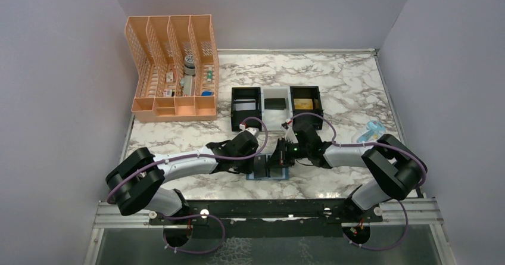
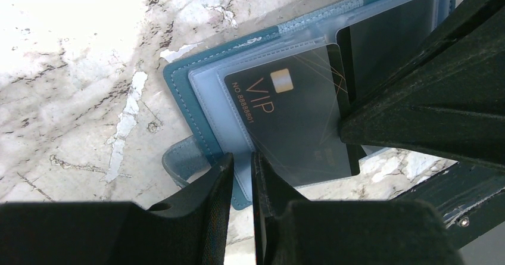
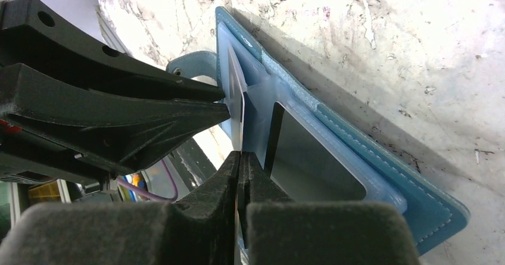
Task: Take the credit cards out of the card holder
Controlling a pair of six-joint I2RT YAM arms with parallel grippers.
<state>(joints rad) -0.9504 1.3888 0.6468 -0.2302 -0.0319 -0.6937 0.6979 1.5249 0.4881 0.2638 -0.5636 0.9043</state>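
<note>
The teal-blue card holder (image 1: 267, 175) lies open on the marble between both arms; it also shows in the left wrist view (image 2: 178, 86) and the right wrist view (image 3: 387, 170). A black "VIP" credit card (image 2: 292, 116) sits tilted and partly out of its clear pocket. My right gripper (image 3: 240, 158) is shut on that card's thin edge (image 3: 237, 104). My left gripper (image 2: 243, 170) is nearly shut, pressing on the card holder's left end. A second dark card (image 2: 387, 39) sits in the neighbouring pocket. From above, the left gripper (image 1: 257, 161) and the right gripper (image 1: 280, 158) meet over the holder.
A black-and-white three-compartment tray (image 1: 262, 107) behind the grippers holds a silver-grey card (image 1: 243, 105), a black card (image 1: 275, 103) and a gold card (image 1: 304, 103). A peach desk organizer (image 1: 172, 68) stands at the back left. A pale blue object (image 1: 372, 131) lies at the right.
</note>
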